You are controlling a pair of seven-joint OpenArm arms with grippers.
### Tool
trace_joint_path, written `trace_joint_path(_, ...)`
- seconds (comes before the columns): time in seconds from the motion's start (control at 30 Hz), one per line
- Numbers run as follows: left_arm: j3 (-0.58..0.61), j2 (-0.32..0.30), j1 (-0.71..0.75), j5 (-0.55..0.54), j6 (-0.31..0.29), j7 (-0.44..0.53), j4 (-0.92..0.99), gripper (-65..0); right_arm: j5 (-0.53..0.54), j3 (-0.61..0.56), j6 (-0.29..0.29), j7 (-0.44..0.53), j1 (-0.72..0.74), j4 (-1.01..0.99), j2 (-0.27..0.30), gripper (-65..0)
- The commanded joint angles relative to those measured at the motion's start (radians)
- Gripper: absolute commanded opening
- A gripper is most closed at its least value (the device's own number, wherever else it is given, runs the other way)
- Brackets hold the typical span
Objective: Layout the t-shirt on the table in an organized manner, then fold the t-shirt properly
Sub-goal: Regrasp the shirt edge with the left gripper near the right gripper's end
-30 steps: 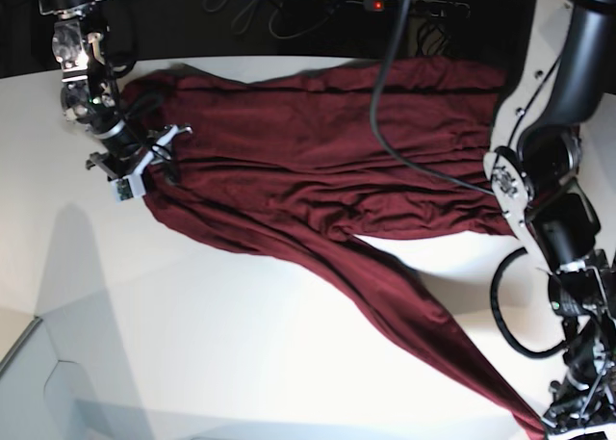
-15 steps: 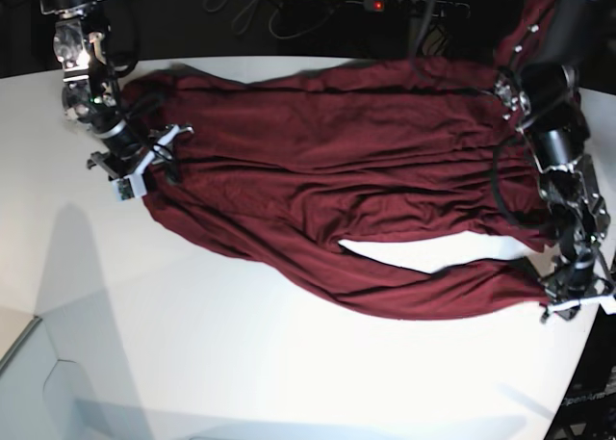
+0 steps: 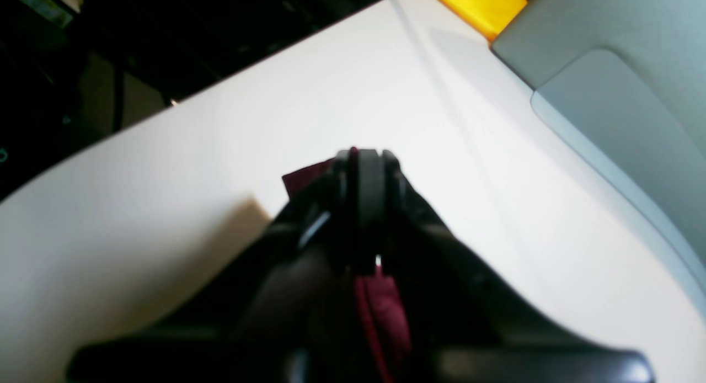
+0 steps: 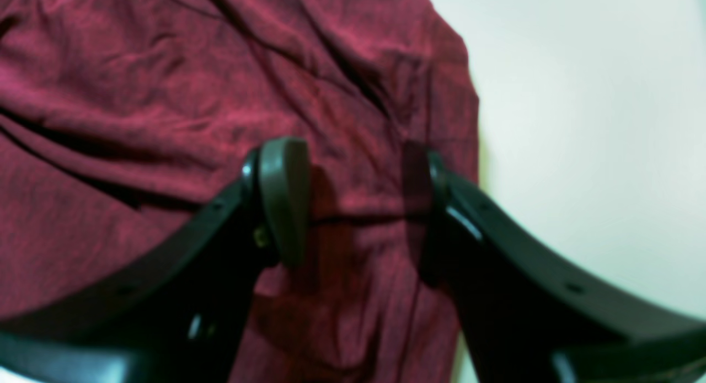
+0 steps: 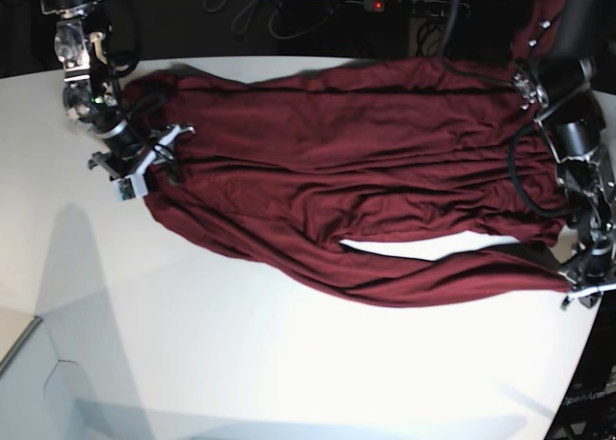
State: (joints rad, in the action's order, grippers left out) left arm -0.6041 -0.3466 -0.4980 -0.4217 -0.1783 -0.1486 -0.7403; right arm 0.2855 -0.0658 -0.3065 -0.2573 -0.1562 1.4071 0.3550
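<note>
You are still in the laying-out step: the maroon t-shirt [image 5: 346, 185] lies bunched in long wrinkles across the upper half of the white counter [image 5: 241, 363], its long axis running left to right across the base view. Your left hand [image 5: 582, 291], at the right edge of the frame, is closed tight on a corner of the cloth, while your right hand [image 5: 144, 166], at upper left, stands with jaws apart over the shirt's edge, gripping nothing. Next, that corner likely needs letting go.
</note>
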Motion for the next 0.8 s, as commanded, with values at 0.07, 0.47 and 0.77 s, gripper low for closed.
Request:
trace_joint_path(0.07, 0.002, -0.019, -0.051, -0.007, -0.011, 0.03, -0.015, -64.5, 0.004, 0.005, 0.002, 0.006, 0.004, 0.011, 0.013, -36.9)
trace_joint_path(0.47, -0.044, 0.011, 0.019, -0.062, -0.01, 0.022, -0.058, -31.7, 0.005, 0.024, 0.002, 0.008, 0.027, 0.021, 0.019, -36.7)
trace_joint_path(0.77, -0.06, 0.008, 0.218, -0.286, -0.005, -0.07, -0.298, -31.7, 0.005, 0.2, 0.002, 0.013, 0.027, 0.073, -0.04, -36.6)
